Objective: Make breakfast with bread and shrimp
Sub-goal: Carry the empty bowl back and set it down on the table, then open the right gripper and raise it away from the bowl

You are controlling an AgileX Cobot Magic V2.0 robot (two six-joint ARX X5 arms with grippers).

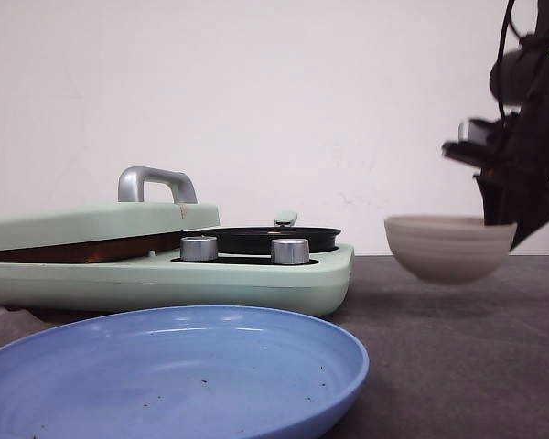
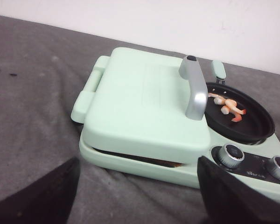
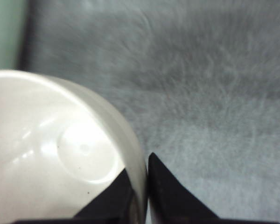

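Gripping the rim of the beige ribbed ceramic bowl, the right claw has one dark finger inside the wall and one outside, clenched on it. In the front view the right arm comes down from the upper right corner, black and cabled, its wrist bent toward the bowl's far right edge. The bowl looks lifted slightly clear of the dark grey bench, though its blurred underside leaves that uncertain. Its pale inside shows nothing in it.

The left claw hangs above the near side of the mint-green breakfast maker, its two dark fingers spread wide apart and holding nothing.

The small orange-red curled shrimp lie in the round black pan at the machine's right end, beside the silver handle of the closed lid. A brown edge of bread shows in the gap under that lid. Two silver knobs sit on the front panel. A wide light-blue plate sits nearest the camera, in front of the machine.
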